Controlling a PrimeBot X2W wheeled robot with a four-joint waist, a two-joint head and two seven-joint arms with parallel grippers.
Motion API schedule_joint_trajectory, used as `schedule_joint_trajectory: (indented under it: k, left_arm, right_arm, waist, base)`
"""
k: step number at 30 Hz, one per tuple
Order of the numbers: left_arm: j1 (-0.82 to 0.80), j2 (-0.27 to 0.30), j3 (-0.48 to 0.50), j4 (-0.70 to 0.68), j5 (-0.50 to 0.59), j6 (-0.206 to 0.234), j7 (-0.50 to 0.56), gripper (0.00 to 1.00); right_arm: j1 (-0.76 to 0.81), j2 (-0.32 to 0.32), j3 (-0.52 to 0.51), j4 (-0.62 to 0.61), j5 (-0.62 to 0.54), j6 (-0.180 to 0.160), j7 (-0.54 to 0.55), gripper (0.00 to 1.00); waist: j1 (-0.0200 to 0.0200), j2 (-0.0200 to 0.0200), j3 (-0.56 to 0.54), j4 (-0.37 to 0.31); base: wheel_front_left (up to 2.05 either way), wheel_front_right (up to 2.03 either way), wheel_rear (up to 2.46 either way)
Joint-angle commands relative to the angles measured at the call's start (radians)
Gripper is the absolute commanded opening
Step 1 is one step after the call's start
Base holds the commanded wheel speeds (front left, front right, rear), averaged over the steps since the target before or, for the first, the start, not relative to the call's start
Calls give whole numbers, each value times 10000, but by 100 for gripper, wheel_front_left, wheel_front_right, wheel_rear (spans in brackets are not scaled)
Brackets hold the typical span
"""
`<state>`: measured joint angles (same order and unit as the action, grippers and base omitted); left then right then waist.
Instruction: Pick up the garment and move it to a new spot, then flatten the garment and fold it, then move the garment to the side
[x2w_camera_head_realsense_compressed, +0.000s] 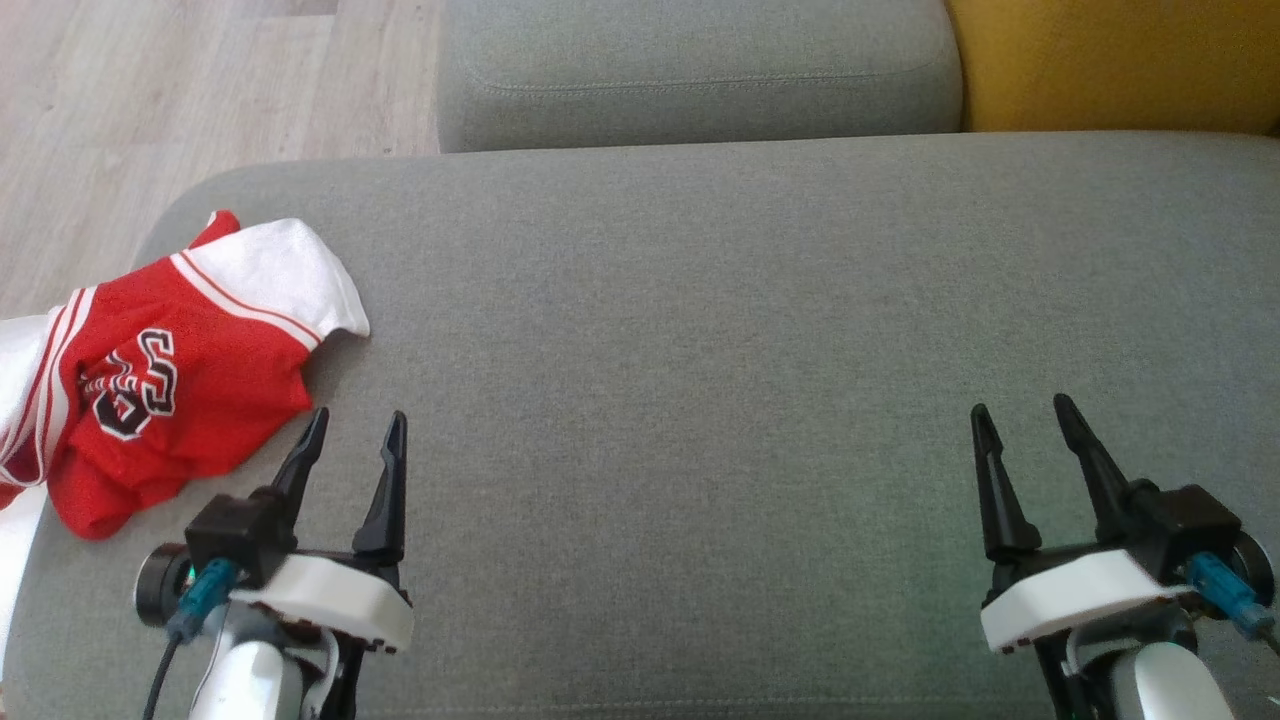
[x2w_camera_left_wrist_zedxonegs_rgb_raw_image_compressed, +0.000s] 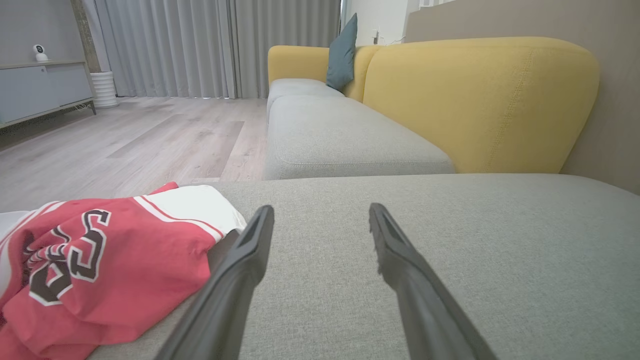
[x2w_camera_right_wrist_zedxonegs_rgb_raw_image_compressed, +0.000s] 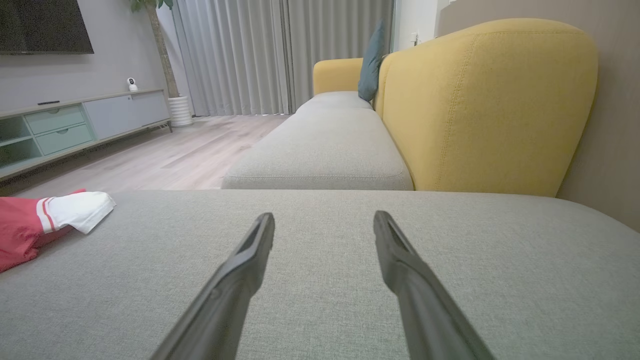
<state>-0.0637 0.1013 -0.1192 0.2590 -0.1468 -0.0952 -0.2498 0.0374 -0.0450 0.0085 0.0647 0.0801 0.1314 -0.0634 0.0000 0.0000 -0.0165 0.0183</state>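
At left on the cushion (x2w_camera_head_realsense_compressed: 700, 350), rumpled garment (x2w_camera_head_realsense_compressed: 190, 370), seemingly against the left gripper (x2w_camera_head_realsense_compressed: 359, 413).

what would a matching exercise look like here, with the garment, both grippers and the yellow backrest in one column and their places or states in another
Things
1. garment
2. left gripper
3. right gripper
4. yellow backrest

Places or states
a. open, over bare fabric of the grey cushion, far from the garment
b. bunched up at the cushion's left end
c. beyond the cushion, at the far right
d. open, close beside the garment

Pairs: 1-b, 2-d, 3-a, 4-c
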Motion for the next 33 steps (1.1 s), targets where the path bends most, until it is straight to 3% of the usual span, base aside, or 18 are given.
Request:
schedule_joint_trajectory:
  k: [1, 21, 27, 33]
  left_arm:
    - [-444, 209, 281, -290, 139, 85, -120, 100]
    - [-514, 90, 450, -79, -141, 65, -120, 100]
    - [-631, 88, 553, -68, -207, 114, -120, 100]
    - [-792, 183, 734, -91, -212, 184, -120, 100]
  right_arm:
    - [-196, -54, 260, -428, -134, -7, -134, 100]
    - [-206, -53, 138, -296, 224, -7, -272, 100]
    - [-221, -53, 155, -413, 179, -7, -245, 100]
    - [-230, -53, 206, -580, 80, -7, -145, 100]
  waist:
    - [0, 0, -1, 4]
    - [0, 0, 41, 246]
    - [0, 0, 109, 775]
    - [0, 0, 179, 1766]
  base:
    - [0, 0, 0]
    - [0, 0, 0]
    - [0, 0, 0]
    - [0, 0, 0]
